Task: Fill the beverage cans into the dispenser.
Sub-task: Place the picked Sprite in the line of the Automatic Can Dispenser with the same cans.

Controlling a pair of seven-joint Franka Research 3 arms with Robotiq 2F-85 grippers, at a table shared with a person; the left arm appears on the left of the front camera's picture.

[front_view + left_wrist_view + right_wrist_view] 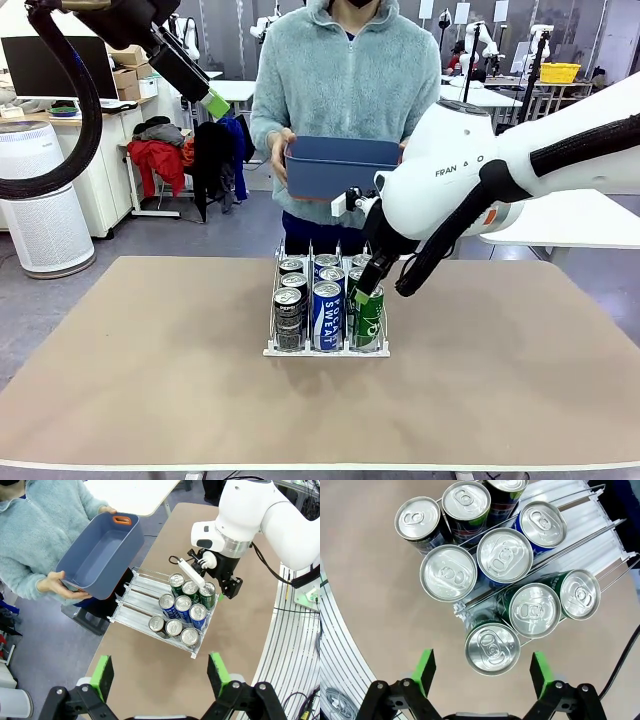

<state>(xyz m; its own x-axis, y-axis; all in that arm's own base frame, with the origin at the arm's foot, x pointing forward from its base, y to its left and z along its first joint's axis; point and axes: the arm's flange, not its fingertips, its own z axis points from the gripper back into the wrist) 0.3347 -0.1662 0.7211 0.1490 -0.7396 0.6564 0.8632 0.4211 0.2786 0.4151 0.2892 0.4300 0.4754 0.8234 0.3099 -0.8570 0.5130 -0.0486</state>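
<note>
Nine beverage cans (183, 611) with shiny silver tops are seen standing in the dispenser (135, 602), a white rack with thin wire lanes on the table (150, 370). Dark cans, blue-and-white cans and green cans are lined up, one kind in each lane. The right tool (482, 667) is held wide open just above the front green can (492, 647). The left tool (160, 672) is held open, high up and well apart from the cans.

Three views, shared dispenser (327, 305)
</note>
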